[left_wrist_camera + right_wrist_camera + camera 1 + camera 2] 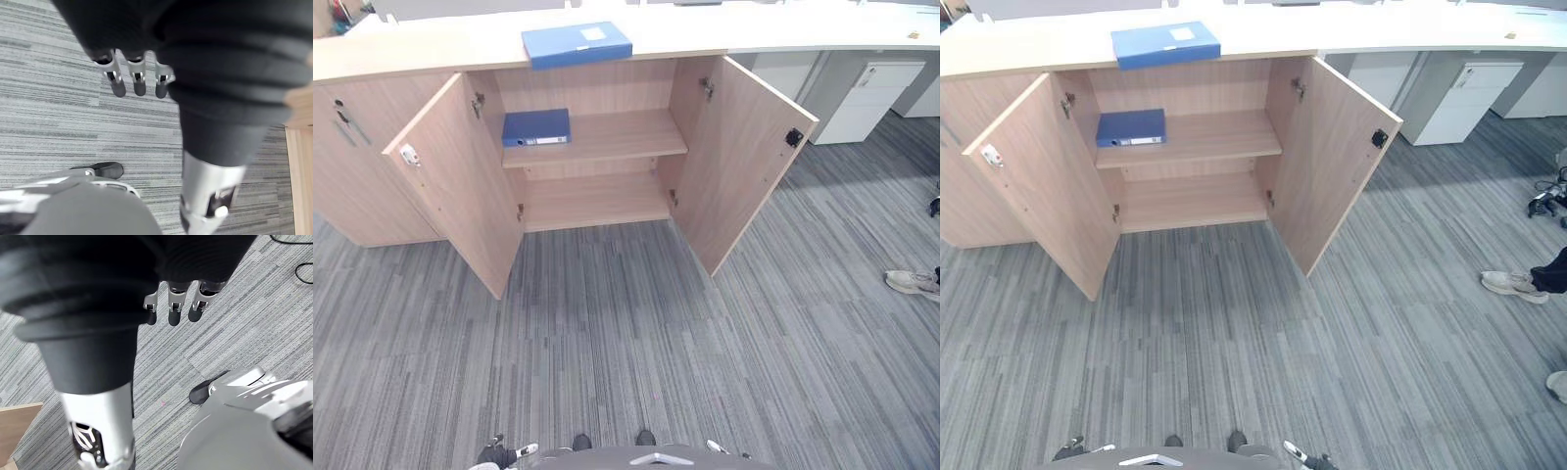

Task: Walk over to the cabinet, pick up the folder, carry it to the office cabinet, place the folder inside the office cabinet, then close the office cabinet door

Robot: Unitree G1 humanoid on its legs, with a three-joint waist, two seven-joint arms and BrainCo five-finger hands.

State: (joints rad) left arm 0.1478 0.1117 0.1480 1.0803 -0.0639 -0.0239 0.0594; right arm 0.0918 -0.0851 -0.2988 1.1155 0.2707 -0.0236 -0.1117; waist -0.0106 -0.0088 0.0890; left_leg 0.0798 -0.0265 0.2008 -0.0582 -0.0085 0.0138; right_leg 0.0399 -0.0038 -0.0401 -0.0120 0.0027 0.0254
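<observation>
Evidently the approach step: light blue folder (577,44) lies upper centre on the countertop (421,49); left hand (139,81) and right hand (173,308) hang slack, empty. Next, walk closer.

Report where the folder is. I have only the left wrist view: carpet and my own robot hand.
Observer: A light blue folder lies flat on the cabinet top, at its front edge.
Operator: Say what is inside the cabinet.
Observer: A darker blue folder lies on the upper shelf, at its left end.
Operator: Check the right robot hand.
Observer: The right robot hand hangs over the carpet, fingers straight, holding nothing.
</observation>
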